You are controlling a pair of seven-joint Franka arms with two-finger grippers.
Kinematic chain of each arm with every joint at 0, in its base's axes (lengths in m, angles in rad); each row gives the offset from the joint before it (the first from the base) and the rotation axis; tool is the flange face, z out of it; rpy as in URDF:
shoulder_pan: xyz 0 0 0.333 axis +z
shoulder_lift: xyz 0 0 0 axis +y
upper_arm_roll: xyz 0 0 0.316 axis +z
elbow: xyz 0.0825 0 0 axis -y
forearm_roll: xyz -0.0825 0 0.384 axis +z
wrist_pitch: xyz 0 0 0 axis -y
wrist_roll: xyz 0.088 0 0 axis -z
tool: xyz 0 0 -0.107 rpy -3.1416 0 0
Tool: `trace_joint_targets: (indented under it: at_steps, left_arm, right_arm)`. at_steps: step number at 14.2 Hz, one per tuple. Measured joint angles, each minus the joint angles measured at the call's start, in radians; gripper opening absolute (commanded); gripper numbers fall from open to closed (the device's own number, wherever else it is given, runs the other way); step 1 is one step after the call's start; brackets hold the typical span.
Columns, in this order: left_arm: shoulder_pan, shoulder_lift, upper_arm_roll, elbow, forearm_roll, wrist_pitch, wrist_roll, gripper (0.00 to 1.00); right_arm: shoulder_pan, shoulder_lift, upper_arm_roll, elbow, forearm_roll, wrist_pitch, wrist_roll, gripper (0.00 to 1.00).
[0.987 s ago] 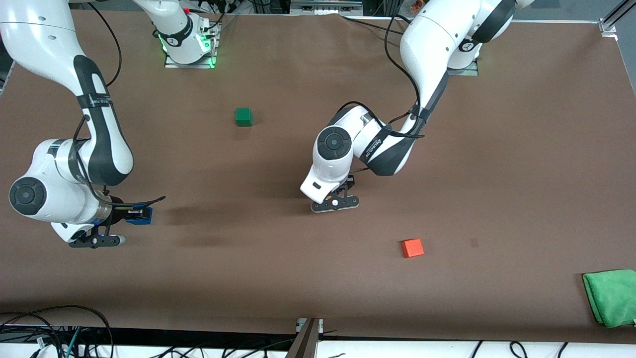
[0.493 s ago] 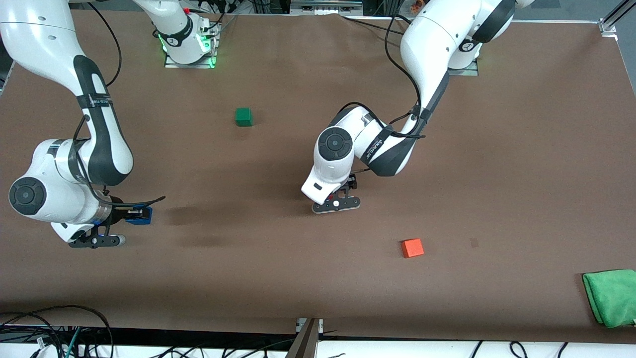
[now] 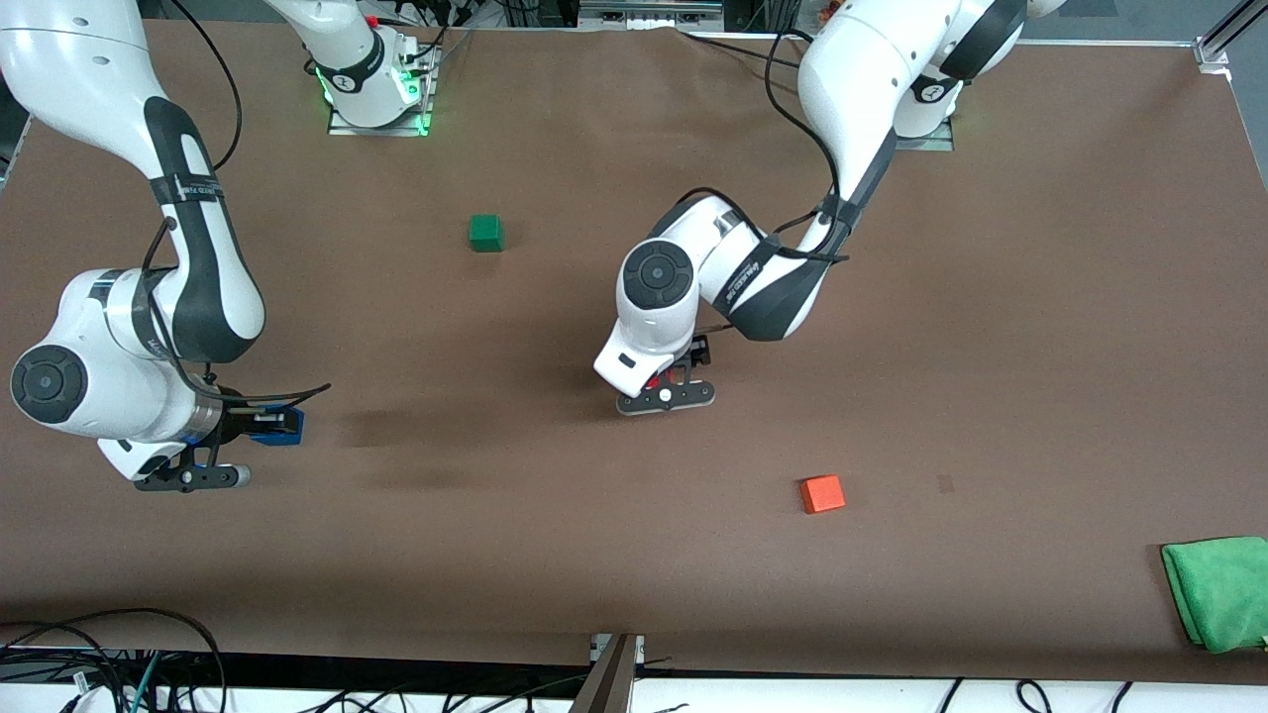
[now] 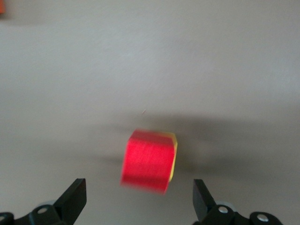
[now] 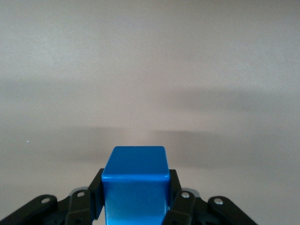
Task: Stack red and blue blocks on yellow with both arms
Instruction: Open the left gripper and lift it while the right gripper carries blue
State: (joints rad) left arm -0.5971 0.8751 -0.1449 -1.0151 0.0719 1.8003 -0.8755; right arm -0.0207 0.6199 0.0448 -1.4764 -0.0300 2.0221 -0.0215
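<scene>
Red block (image 4: 147, 161): sits square on the yellow cube (image 4: 174, 154), of which only a thin edge shows at its 3 o'clock side in the left wrist view; the pair stands mid-counter, under the left hand.
Left hand (image 4: 138, 206): spread wide with nothing in it, hovering over the red-on-yellow pair, one finger at 9 o'clock of the red block and the other at 3 o'clock, neither touching.
Blue block (image 5: 135, 185): up off the counter (image 3: 991, 347), pinched in the right hand at the right arm's end.
Right hand (image 5: 136, 199): clamped on the blue block — the pads press two facing side walls low down, leaving the top and upper half bare.
Handling, as I judge it: the cubes look light, rigid and matte, so a modest squeeze should hold without slip; nothing fragile. The weak point is the stack itself — a small footprint, easily nudged.
Where to hold: flat on two facing sides, centred, as the blue block is held now, so the underside lands level on the red.
Bystanders: green cube (image 3: 485, 233) at about 11 o'clock of the stack, orange-red cube (image 3: 822, 493) at about 4 o'clock, both well apart from it; a green cloth (image 3: 1218, 591) lies at the counter's edge.
</scene>
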Motion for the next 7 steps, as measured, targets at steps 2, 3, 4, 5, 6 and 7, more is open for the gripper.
trace_joint_targets:
  at_steps: [2, 3, 4, 5, 6, 7]
  left_arm:
    - [0.000, -0.031, 0.001, 0.078, -0.025, -0.163, 0.004, 1.00]
    - [0.002, -0.049, 0.003, 0.102, -0.029, -0.221, 0.021, 1.00]
    - [0.007, -0.066, 0.009, 0.115, -0.035, -0.264, 0.055, 1.00]
    - [0.019, -0.083, 0.020, 0.121, -0.046, -0.307, 0.108, 1.00]
    - [0.043, -0.101, 0.035, 0.125, -0.057, -0.354, 0.184, 1.00]
    - [0.078, -0.123, 0.049, 0.126, -0.063, -0.401, 0.283, 1.00]
  right_arm:
    - [0.017, -0.011, 0.003, 0.000, 0.000, -0.005, 0.013, 0.41]
    - [0.029, -0.017, 0.003, 0.001, 0.000, -0.007, 0.024, 0.41]
    - [0.043, -0.024, 0.004, 0.001, 0.000, -0.012, 0.032, 0.41]
    - [0.059, -0.031, 0.005, 0.001, 0.000, -0.020, 0.045, 0.41]
    - [0.076, -0.037, 0.006, 0.001, 0.000, -0.031, 0.065, 0.41]
    - [0.097, -0.045, 0.007, 0.001, 0.000, -0.040, 0.091, 0.41]
